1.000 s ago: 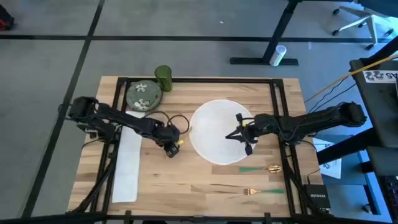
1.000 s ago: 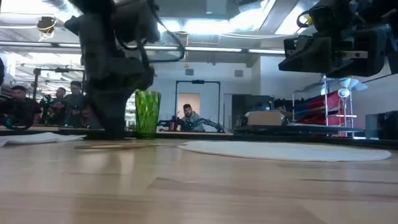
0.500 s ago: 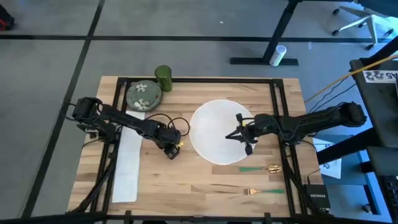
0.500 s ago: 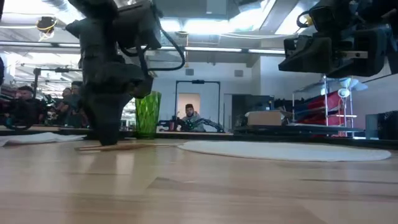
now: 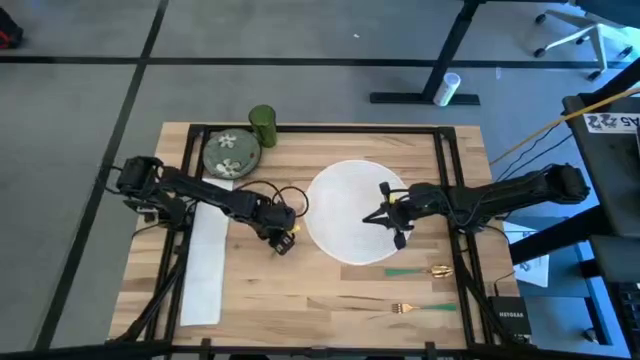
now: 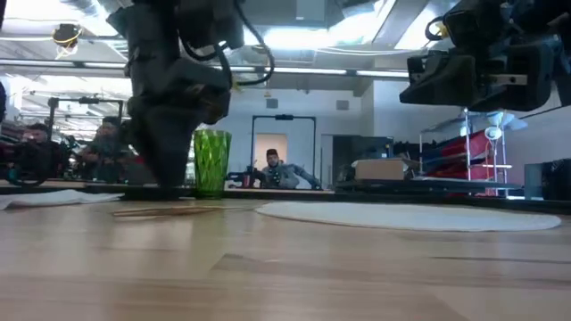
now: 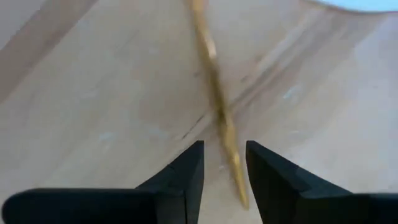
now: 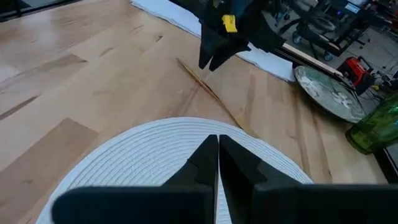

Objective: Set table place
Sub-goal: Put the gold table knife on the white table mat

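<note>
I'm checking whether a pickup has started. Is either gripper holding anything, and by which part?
Nothing is held. The left gripper is open astride one end of the chopstick on the table; the right gripper is shut, empty.

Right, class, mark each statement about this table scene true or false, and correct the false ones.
1. The green glass stands on the white placemat. False: it stands at the table's far edge, beside the patterned plate.
2. The left gripper straddles a thin chopstick. True.
3. The right gripper is wide open. False: its fingers are shut.
4. A white napkin lies on the left side. True.
5. The right gripper hangs over the placemat. True.
</note>
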Controlling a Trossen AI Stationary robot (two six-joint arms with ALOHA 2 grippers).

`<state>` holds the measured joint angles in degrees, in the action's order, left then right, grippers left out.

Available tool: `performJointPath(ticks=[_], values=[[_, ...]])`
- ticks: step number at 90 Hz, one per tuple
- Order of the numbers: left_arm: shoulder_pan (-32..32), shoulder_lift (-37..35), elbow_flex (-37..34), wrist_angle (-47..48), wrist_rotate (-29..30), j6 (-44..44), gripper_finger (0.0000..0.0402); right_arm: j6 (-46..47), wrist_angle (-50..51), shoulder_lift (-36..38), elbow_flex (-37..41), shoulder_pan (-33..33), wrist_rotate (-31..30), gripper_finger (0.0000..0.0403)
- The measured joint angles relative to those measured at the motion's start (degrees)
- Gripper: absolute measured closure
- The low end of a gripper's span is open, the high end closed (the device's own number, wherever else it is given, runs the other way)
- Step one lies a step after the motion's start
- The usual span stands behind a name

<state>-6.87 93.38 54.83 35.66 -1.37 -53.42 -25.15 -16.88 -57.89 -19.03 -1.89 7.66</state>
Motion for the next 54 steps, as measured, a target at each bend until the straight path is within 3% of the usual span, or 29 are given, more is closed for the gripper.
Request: performJointPath(ticks=[54], values=[[0.0,4.9,0.0,-1.9,-1.1,-1.5,0.0299,0.0,0.5,0.0,0.0,0.0,-0.4,0.0403]])
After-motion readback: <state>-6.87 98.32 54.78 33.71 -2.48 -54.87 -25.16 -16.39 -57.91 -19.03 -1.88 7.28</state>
